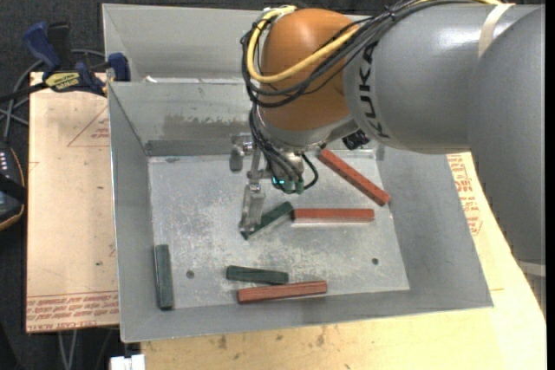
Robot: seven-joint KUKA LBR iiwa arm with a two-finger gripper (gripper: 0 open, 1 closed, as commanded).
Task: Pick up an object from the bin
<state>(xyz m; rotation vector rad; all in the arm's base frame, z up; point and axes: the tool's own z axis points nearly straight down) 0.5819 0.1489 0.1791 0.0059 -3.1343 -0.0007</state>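
My gripper hangs down under the orange cover into the middle of the bin. Its tip meets the lower left end of a short dark green stick, which lies slanted up to the right. Just right of that stick, a red-brown stick lies flat and level. Another red-brown stick runs diagonally behind it, partly under the arm.
Near the bin's front lie a dark green stick and, just below it, a red-brown stick. A third dark green stick lies upright in the view at the front left. The arm covers the bin's back right.
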